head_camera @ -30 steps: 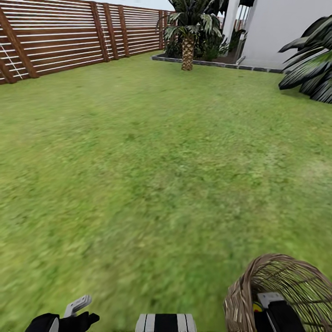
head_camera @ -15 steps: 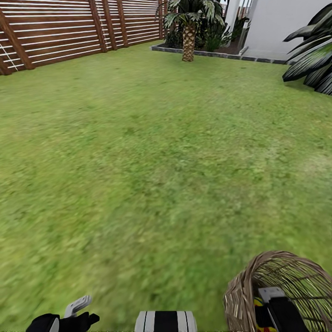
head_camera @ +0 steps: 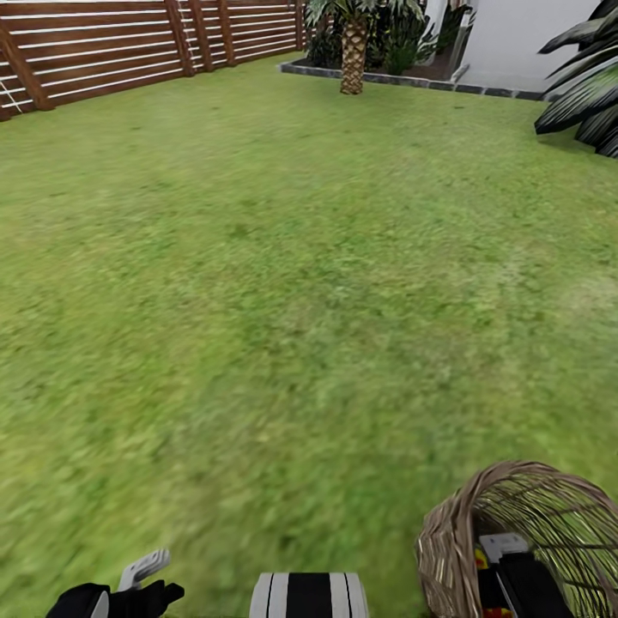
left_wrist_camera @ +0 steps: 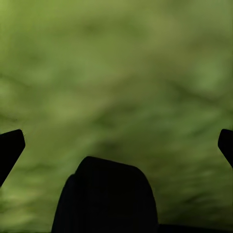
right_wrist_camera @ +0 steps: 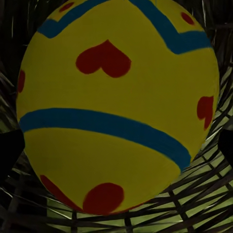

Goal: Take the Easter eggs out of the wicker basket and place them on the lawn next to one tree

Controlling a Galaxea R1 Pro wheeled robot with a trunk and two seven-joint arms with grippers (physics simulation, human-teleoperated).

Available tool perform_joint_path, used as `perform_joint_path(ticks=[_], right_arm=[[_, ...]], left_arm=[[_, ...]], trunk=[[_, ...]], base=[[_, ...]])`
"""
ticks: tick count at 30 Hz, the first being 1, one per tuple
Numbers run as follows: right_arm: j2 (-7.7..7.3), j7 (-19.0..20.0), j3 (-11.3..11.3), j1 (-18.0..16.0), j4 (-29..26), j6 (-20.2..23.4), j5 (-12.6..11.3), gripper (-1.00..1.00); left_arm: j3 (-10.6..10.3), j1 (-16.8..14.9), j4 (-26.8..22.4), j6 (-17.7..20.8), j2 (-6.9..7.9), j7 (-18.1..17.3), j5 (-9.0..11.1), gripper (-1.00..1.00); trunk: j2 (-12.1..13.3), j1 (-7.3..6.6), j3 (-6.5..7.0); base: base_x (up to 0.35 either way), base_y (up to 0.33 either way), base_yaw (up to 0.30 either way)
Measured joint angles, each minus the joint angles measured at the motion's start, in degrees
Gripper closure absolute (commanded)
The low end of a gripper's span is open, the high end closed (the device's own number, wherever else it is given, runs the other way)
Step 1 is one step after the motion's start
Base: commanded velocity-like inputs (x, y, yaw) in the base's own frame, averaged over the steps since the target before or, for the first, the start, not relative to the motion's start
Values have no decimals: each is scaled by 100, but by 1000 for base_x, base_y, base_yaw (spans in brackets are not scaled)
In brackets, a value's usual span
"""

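Basket sits on the lawn at its near right, just ahead of the robot. Right gripper reaches down inside the basket. An egg lies in the basket directly before that gripper, against the weave; contact with the fingers cannot be judged, view too close. Left gripper hangs over bare grass at near left. Fence runs along the lawn's far left edge. Palm stands at the far edge, stone kerb behind it. Bush at the far right edge.
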Motion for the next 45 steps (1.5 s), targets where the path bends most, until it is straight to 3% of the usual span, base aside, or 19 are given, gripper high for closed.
perform_joint_path(ticks=[10,22,23,45], right_arm=[[9,0,-2,-4,-3,0,2,-100],[5,0,-2,-2,1,0,-6,-100],[4,2,-2,-3,0,-3,-6,100],[27,15,9,-2,-138,-18,-18,100]], left_arm=[[28,-2,-327,5,88,-14,0,-100],[27,-1,-331,5,93,-15,9,-100],[21,-1,-329,5,88,-15,9,-100],[-16,-1,-313,5,50,-14,1,-100]], trunk=[[-9,18,-155],[-10,18,-156],[-10,18,-156],[-10,17,-161]], base=[[0,0,0],[0,0,0],[0,0,0],[0,0,0]])
